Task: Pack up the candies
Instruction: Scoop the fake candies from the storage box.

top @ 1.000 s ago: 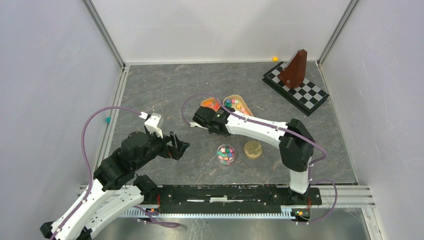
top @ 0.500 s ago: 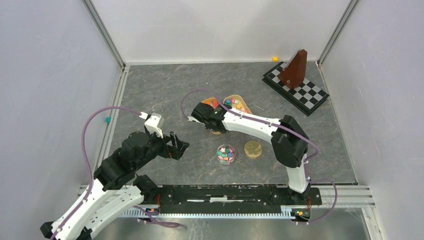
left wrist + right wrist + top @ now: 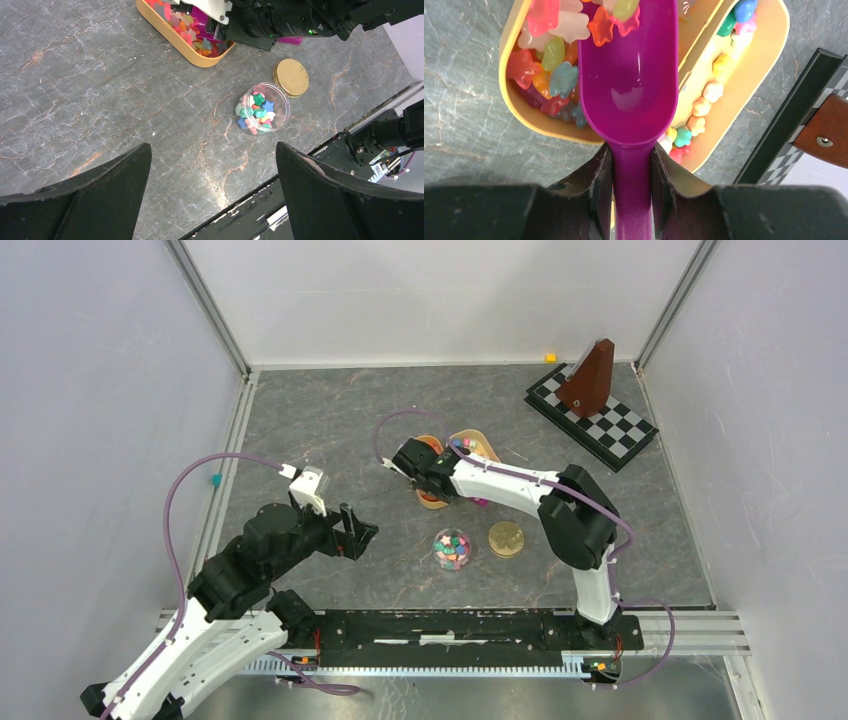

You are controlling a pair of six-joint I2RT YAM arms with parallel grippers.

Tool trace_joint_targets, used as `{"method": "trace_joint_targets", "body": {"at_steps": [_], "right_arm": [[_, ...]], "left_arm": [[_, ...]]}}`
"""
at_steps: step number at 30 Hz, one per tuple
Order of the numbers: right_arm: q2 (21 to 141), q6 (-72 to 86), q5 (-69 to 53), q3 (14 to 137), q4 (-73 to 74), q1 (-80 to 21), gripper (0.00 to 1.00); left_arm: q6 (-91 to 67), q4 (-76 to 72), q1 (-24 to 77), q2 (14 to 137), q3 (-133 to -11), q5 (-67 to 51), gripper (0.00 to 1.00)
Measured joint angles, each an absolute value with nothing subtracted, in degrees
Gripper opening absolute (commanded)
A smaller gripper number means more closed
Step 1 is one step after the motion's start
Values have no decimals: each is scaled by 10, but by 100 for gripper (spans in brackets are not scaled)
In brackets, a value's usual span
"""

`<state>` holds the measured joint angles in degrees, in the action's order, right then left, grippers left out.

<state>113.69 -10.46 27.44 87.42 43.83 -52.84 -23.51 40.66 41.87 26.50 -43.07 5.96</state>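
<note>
The candies [image 3: 549,50] fill a yellow two-compartment tray [image 3: 769,55], which sits mid-table [image 3: 470,443]. My right gripper [image 3: 631,160] is shut on the handle of a purple scoop [image 3: 629,90]. The scoop's bowl lies in the left compartment, mostly bare, with a few candies at its front lip. Near the front stands a clear jar [image 3: 452,550] partly filled with candies [image 3: 256,107], and its gold lid [image 3: 506,538] lies flat beside it. My left gripper [image 3: 212,150] hangs wide open over bare table to the left of the jar [image 3: 262,107], holding nothing.
A brown metronome [image 3: 590,380] stands on a chequered board [image 3: 600,425] at the back right. A small orange bit [image 3: 550,357] lies by the back wall, and a teal bit [image 3: 215,480] lies by the left rail. Enclosure walls close in three sides.
My right wrist has shifted slightly right and toward the back, bringing the scoop further into the tray. The left arm has stayed still.
</note>
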Motion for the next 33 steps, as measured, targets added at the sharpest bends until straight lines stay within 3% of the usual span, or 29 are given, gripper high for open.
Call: {"method": "trace_joint_targets", "body": {"at_steps": [33], "right_arm": [[1013,-41,201,676,221,-474,0]], "left_arm": [[-235,407,419,278,-430,72,100]]}}
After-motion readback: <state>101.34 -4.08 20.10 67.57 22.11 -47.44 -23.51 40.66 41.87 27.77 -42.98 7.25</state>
